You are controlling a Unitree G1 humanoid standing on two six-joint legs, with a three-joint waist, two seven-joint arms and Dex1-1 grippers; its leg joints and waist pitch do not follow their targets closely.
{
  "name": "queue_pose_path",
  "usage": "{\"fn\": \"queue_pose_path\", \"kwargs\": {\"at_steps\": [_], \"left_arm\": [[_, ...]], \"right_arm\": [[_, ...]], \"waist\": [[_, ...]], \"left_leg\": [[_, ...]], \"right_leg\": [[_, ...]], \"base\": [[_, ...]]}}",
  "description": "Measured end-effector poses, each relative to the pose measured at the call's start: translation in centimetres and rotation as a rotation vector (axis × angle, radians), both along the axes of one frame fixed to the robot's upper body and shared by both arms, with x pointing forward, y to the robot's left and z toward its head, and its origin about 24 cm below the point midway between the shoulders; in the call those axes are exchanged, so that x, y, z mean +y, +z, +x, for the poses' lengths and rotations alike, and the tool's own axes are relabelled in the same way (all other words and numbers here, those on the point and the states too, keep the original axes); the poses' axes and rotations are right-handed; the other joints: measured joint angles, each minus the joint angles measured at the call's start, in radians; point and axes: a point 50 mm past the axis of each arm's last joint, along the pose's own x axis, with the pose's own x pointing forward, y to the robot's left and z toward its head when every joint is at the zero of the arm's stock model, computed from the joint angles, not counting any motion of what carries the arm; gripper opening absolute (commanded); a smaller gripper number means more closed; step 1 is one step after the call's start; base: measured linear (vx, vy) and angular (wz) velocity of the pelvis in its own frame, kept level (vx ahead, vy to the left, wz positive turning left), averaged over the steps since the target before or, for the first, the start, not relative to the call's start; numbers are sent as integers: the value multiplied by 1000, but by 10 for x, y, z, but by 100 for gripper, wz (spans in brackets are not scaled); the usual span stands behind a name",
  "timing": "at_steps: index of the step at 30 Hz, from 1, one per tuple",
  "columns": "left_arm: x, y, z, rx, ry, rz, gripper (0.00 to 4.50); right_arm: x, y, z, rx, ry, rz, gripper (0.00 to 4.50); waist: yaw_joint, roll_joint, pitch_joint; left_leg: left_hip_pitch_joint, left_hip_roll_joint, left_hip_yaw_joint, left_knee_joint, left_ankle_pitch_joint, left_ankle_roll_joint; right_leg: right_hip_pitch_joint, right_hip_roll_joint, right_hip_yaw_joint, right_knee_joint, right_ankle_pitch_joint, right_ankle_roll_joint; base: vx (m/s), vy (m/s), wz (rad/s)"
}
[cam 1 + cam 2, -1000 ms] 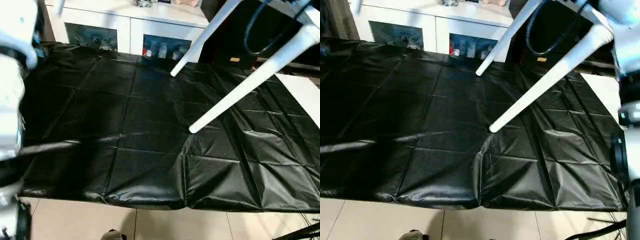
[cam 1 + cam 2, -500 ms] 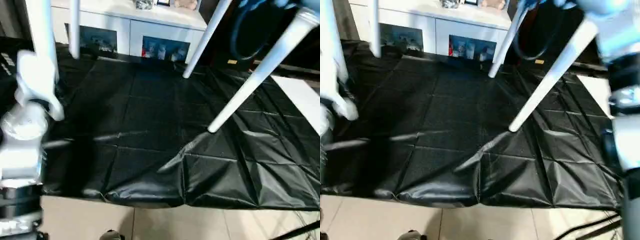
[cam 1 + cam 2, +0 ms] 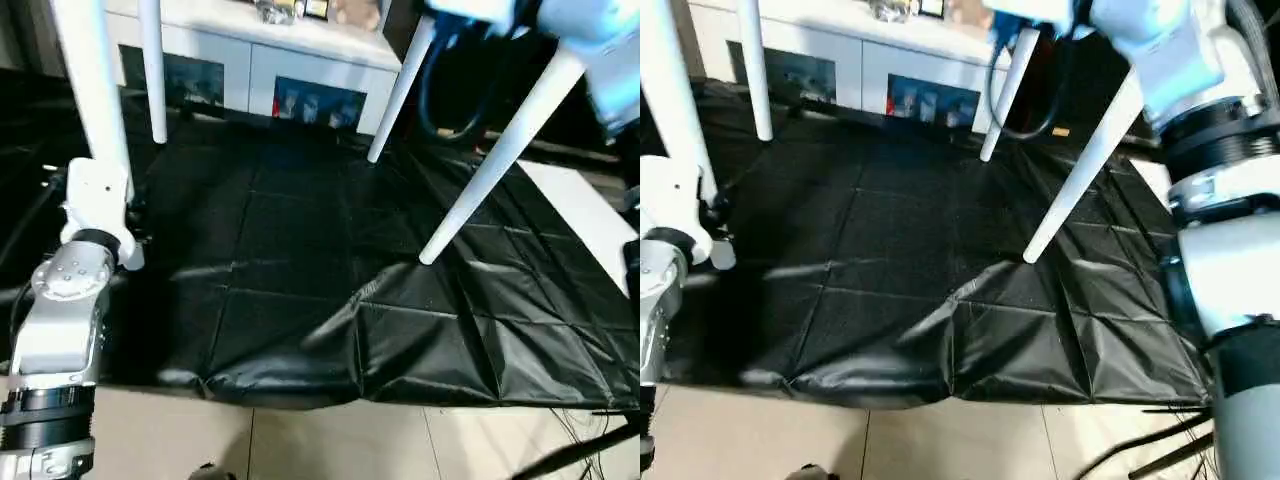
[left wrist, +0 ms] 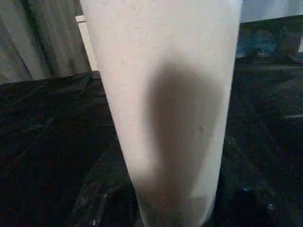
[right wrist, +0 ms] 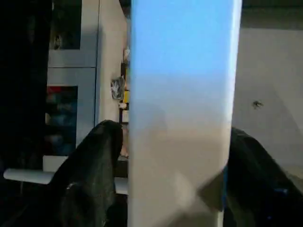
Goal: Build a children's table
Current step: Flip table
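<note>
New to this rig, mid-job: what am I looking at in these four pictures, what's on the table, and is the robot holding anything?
It is a humanoid robot with two silver arms. The two wide pictures come from its head, looking down; the other two from its wrists. A black sheet lies on a table before a white cabinet. Four white table legs point down over it. The left gripper is at the near left leg, seen close up in the left wrist picture. It grips that leg; whether the right gripper grips, I cannot tell.
</note>
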Motion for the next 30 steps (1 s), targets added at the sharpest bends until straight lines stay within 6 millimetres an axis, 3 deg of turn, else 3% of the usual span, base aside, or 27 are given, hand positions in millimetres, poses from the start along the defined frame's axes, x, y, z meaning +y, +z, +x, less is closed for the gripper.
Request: {"fn": "queue_pose_path", "kwargs": {"at_steps": [1,2,3,4,5,6,7,8,9,11,14,17,20,24,30], "left_arm": [[0,0,0,1,-3,1,161],[-2,0,0,3,-10,3,161],[-4,-1,1,7,-21,5,161],[-7,-2,2,14,-39,9,161],[-10,-2,3,16,-53,10,161],[-9,-3,2,17,-48,7,161],[-8,-4,2,22,-45,6,161],[-8,-3,2,18,-46,9,161],[-7,-3,2,17,-46,12,161],[-7,-1,3,14,-48,16,161],[-15,9,7,-23,-84,32,161],[-27,20,8,-71,-142,58,161],[-26,23,8,-82,-144,71,161],[-20,25,7,-81,-129,84,161],[-14,18,8,-57,-114,67,161]], "right_arm": [[0,-1,0,-1,1,0,338],[0,-2,0,-5,5,3,345],[-2,-5,1,-5,0,9,360],[-5,-7,1,-6,-8,19,360],[-3,-6,0,-40,8,35,372],[1,-6,-1,-63,25,52,381],[2,-8,-2,-69,32,56,385],[3,-11,-5,-88,70,92,387],[5,-15,-6,-89,96,130,387],[17,-18,-15,-149,197,173,387],[42,-35,-29,-188,351,212,387],[40,-49,-34,-187,371,271,387],[33,-54,-43,-221,396,356,387],[29,-67,-54,-192,424,473,387],[23,-124,-55,37,307,494,387]], "waist": [[1,2,1],[9,5,3],[22,2,4],[46,-3,1],[59,-35,-12],[66,-29,-8],[73,-24,-6],[77,1,-1],[70,3,1],[62,5,2],[60,6,3],[62,9,5],[55,10,6],[48,11,6],[48,17,10]], "left_leg": [[0,4,2,-1,0,0],[-4,13,13,-6,0,0],[-9,17,34,-10,0,0],[-9,25,62,-11,0,0],[-8,25,84,6,-6,-6],[-24,27,64,38,-44,-35],[-26,23,33,59,-52,-32],[-3,15,-41,83,-41,-37],[-4,23,-44,80,-38,-41],[-4,30,-54,67,-38,-41],[-1,26,-45,46,-38,-41],[8,25,-28,21,-38,-41],[20,24,-16,8,-38,-41],[21,25,-16,3,-38,-42],[34,26,-19,-8,-38,-42]], "right_leg": [[1,0,-7,2,-6,-9],[8,1,-22,26,-27,-32],[3,-3,-23,81,-69,-66],[9,-2,-19,139,-100,-77],[-7,-6,17,146,-122,-14],[-14,-7,13,148,-120,-10],[-15,-3,12,148,-120,-10],[-8,1,-19,145,-117,-15],[-5,9,-26,133,-115,-18],[7,34,-25,95,-96,-46],[14,30,-24,54,-52,-49],[19,27,-17,35,-47,-46],[21,18,-18,33,-46,-45],[20,17,-21,33,-44,-40],[27,16,-32,14,-44,-40]], "base": [[-97,-8,8],[-75,-13,7],[-109,-34,16],[-5,-115,6],[-5,-115,6],[5,-107,-10],[0,0,0],[0,0,0],[0,0,0],[-74,26,-8],[-17,16,-4],[0,0,0],[0,0,0],[0,0,0],[0,0,0]]}}
